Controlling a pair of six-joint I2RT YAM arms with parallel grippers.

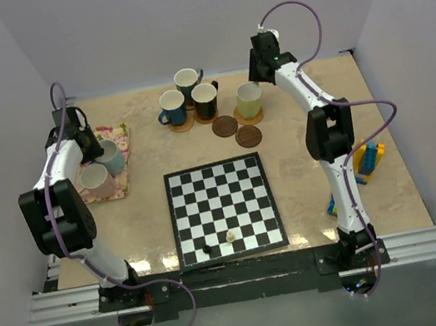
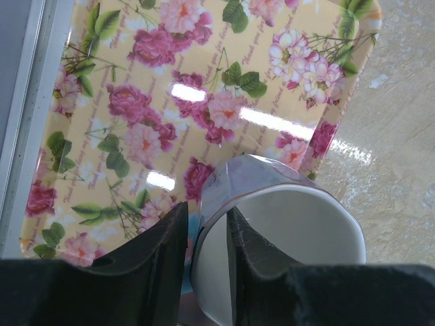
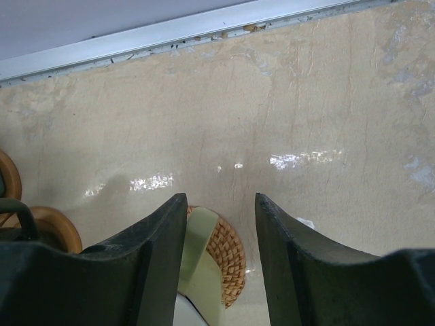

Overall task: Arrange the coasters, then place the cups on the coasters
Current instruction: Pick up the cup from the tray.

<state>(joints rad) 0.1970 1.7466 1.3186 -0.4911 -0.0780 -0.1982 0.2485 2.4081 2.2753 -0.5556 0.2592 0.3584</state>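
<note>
Left jaws: narrow, astride light blue cup's (image 2: 285, 224) wall on mat (image 2: 136, 102), to lift it; pinch unclear.
Right jaws: half open, empty, over green cup (image 3: 197, 258) on coaster (image 3: 230, 261).
Bare coasters (image 1: 225, 125): two, awaiting cups.

Six cups (image 1: 173, 107): four beyond the chessboard (image 1: 224, 208), two on the floral mat (image 1: 119, 138) left of it. Two bare coasters (image 1: 248, 136), four more under cups.

Pale lilac walls (image 1: 176, 18); glossy beige marbled tabletop (image 1: 296, 174); glare perhaps from overhead lamps
</note>
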